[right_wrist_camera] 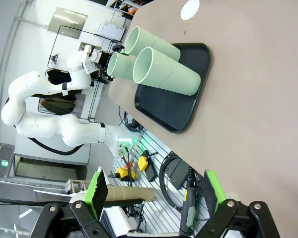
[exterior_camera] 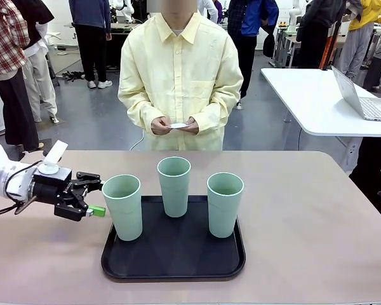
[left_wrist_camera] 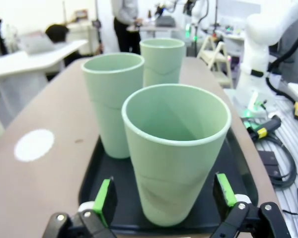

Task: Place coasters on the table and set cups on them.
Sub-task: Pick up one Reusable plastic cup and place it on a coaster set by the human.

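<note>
A busy lab lies behind the beige table [exterior_camera: 317, 241], with a person [exterior_camera: 178, 70] standing at its far edge. Three mint-green cups [exterior_camera: 174, 184] stand upright on a black tray [exterior_camera: 171, 274] close to the table's near edge, none on a coaster. One white coaster [left_wrist_camera: 34, 145] lies flat and bare on the table, just off the tray's far edge. The person's hands [exterior_camera: 160, 126] hold something white and flat, likely more coasters. The left gripper [exterior_camera: 94, 194] has its jaws spread wide either side of the left-hand cup [exterior_camera: 124, 206], its pads apart from the cup. The right gripper [right_wrist_camera: 154, 188] hangs clear of the table, jaws apart and empty. The job looks barely begun: more coasters to lay, and all three cups to set.
</note>
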### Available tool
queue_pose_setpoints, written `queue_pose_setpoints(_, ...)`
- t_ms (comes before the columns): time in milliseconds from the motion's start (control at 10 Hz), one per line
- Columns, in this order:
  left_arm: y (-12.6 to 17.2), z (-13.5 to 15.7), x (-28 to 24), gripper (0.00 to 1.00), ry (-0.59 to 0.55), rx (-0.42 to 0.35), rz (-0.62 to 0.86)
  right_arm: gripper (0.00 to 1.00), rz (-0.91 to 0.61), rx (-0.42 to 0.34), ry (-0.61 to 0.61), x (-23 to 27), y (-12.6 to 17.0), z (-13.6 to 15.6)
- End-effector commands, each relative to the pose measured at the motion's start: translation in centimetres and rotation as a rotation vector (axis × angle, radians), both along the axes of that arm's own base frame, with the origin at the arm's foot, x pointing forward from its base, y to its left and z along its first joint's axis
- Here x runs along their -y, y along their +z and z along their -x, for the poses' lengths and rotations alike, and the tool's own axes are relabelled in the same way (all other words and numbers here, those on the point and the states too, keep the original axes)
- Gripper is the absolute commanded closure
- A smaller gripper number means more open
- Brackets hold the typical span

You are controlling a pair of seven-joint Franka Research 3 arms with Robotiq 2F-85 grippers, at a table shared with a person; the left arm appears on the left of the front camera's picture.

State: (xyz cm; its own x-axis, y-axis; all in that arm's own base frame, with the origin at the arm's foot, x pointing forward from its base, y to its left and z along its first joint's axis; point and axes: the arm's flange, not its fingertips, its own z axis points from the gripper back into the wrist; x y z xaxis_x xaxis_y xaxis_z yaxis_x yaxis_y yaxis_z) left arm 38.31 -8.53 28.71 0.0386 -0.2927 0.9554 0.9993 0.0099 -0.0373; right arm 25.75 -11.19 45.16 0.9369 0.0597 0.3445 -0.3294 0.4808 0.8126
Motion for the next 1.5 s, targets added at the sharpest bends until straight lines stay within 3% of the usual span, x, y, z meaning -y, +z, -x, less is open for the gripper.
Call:
queue_pose_setpoints(0,-0.8,1.8,0.0,0.00,-0.037,0.002,0.018,0.00,-0.037,0.026,-0.002,0.0,0.1,-0.4)
queue_pose_setpoints(900,-3.7,0.8,2.6,0.00,-0.106,-0.010,0.065,0.00,-0.037,0.026,-0.002,0.0,0.1,-0.4)
queue_pose_setpoints(1400,-4.2,-0.7,2.7,0.00,-0.072,0.027,0.084,0.00,-0.037,0.026,-0.002,0.0,0.1,-0.4)
